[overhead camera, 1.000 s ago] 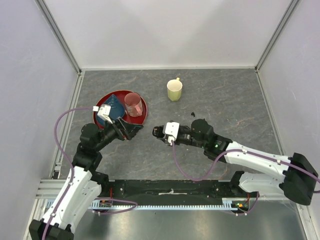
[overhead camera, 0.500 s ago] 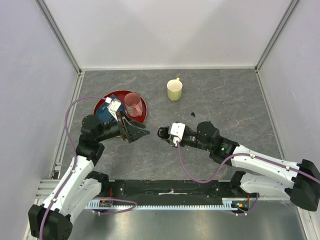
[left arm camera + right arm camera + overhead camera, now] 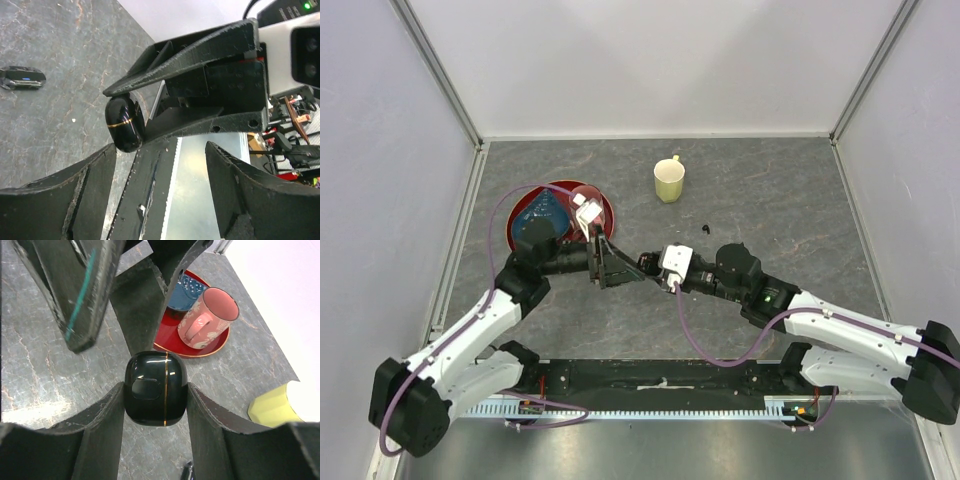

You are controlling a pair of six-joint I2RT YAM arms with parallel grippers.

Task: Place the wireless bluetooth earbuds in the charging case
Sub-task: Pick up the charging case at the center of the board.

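Grey marbled tabletop point(image 3: 790, 190), boxed in by plain white walls. Left arm point(image 3: 480, 325) stretched low and out to the right, right arm point(image 3: 840, 322) stretched left to meet it. Wrists pretty much nose to nose near the middle, just in front of the red tray point(image 3: 523, 205). Right jaws clamped on the charging case point(image 3: 155, 388), pinching its two sides. Case glossy black with a thin gold seam, lid shut, held up off the tabletop. Left jaws spread wide with nothing in them, tips right up by the case; can't tell if touching. One wireless bluetooth earbud point(image 3: 705, 229) lying on the tabletop as a little black speck between the yellow mug point(image 3: 669, 181) and the right arm, apart from the case.
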